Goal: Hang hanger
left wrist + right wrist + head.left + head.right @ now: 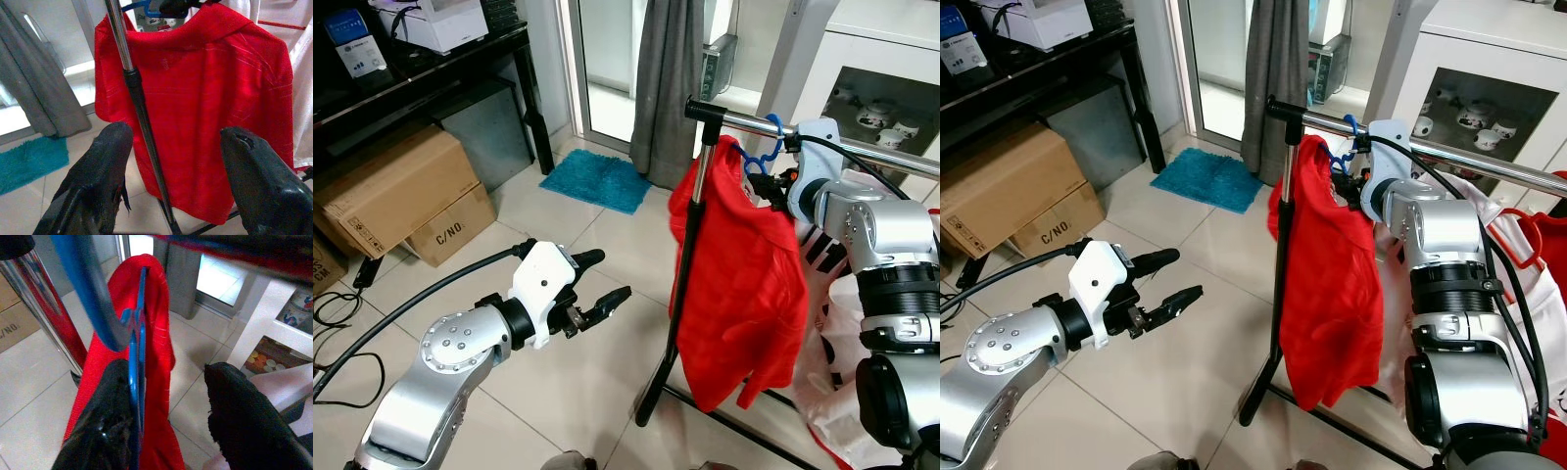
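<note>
Hanger: your blue hanger [760, 155] sits upper right of the head view, its hook over the rail [822, 134], carrying the red shirt [744, 274].
Shirt: it hangs down beside the rack's upright post [690, 245], centre right.
Right gripper: yours [166, 421] is up at the rail by the hanger's neck; fingers spread wide, one finger [105, 426] touching the blue wire, nothing clamped.
Left gripper: yours [602, 284] hovers at centre frame over the floor tiles, pointing at the shirt, well apart from it; fingers parted, empty.
Surroundings: boxes [401, 196] at left, blue mat [597, 179] upper centre, grey curtain [666, 88] behind the rack.
</note>
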Controlling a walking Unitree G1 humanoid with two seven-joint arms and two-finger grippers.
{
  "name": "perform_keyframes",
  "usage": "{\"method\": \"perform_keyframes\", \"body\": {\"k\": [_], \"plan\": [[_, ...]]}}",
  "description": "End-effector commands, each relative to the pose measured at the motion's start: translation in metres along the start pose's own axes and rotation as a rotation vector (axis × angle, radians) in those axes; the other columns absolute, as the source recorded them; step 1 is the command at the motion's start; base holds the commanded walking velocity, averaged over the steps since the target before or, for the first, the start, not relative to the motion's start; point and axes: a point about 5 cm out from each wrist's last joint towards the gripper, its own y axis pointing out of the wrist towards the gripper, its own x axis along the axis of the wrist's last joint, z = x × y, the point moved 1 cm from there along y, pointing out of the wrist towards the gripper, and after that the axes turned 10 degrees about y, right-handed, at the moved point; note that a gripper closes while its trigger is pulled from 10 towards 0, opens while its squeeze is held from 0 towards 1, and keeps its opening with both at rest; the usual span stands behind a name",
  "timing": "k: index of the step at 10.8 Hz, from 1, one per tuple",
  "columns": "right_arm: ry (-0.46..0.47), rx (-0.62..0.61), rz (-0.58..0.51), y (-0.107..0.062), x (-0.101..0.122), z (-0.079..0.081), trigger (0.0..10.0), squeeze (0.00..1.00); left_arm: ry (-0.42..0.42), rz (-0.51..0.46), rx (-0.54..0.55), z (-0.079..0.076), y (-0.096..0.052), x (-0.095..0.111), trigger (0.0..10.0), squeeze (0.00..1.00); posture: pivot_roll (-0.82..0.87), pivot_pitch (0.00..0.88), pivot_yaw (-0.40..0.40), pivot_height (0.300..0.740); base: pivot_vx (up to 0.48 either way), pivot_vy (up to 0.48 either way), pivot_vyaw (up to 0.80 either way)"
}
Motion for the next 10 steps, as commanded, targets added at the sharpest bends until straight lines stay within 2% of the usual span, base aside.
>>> {"method": "perform_keyframes", "body": {"k": [1,6,9,10], "plan": [[-0.007,0.002,0.012,-0.0005,0.0005,0.0007,0.0,0.0,0.011,0.007,-0.02,-0.0027,-0.0008,0.0013,10.0,0.0,-0.09,0.011,0.041,0.74,0.0,0.0,0.0],[-0.011,0.017,0.016,-0.0002,-0.0002,0.0024,0.0,0.0,0.01,0.008,-0.021,-0.0026,-0.0011,0.0009,10.0,0.0,-0.09,0.012,0.041,0.74,0.0,0.0,0.0],[-0.064,0.03,-0.024,-0.0023,0.002,0.0032,0.0,0.0,0.017,0.011,-0.02,-0.0011,-0.0015,0.0004,10.0,0.0,-0.09,0.015,0.044,0.74,0.0,0.0,0.0],[-0.027,0.048,-0.025,-0.0032,0.0019,0.0041,0.0,0.0,0.016,0.012,-0.02,-0.001,-0.0016,0.0001,10.0,0.0,-0.09,0.016,0.046,0.74,0.0,0.0,0.0]]}}
